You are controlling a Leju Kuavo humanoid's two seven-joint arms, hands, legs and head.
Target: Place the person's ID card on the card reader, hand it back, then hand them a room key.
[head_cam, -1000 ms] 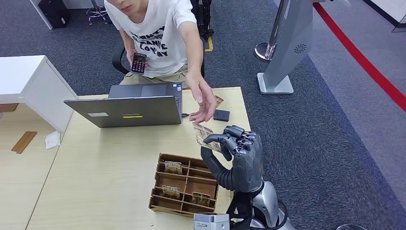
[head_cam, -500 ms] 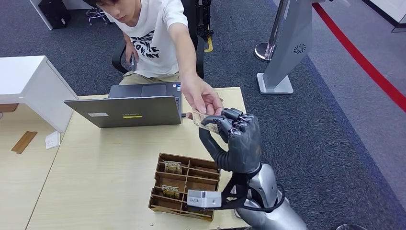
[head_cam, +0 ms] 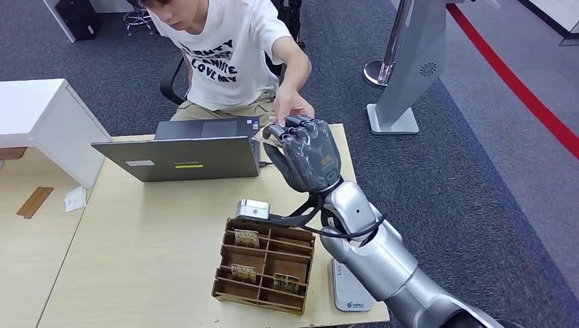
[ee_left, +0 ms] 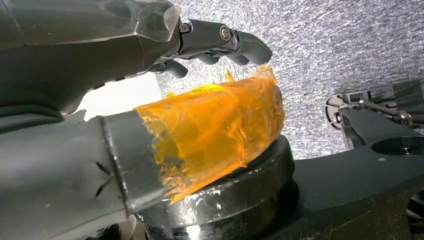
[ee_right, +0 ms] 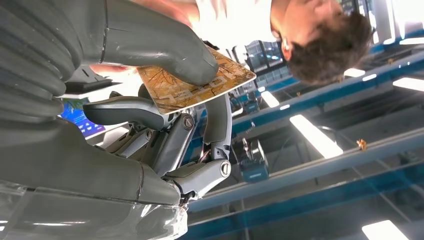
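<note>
- Left hand (ee_left: 150, 75) enters from the frame's left edge and takes up most of the left half: dark cover, thick thumb, darker fingers.
- Thumb tip wrapped in orange translucent tape (ee_left: 215, 130), torn and wrinkled at its edges, at frame centre.
- Dark fingers (ee_left: 220, 37) reach toward upper centre, slightly curled, apart from the thumb; nothing lies between them.
- Grey speckled carpet (ee_left: 340, 45) fills the upper right.
- White patch (ee_left: 120, 97) at left of centre, behind the thumb; too overexposed to identify.
</note>
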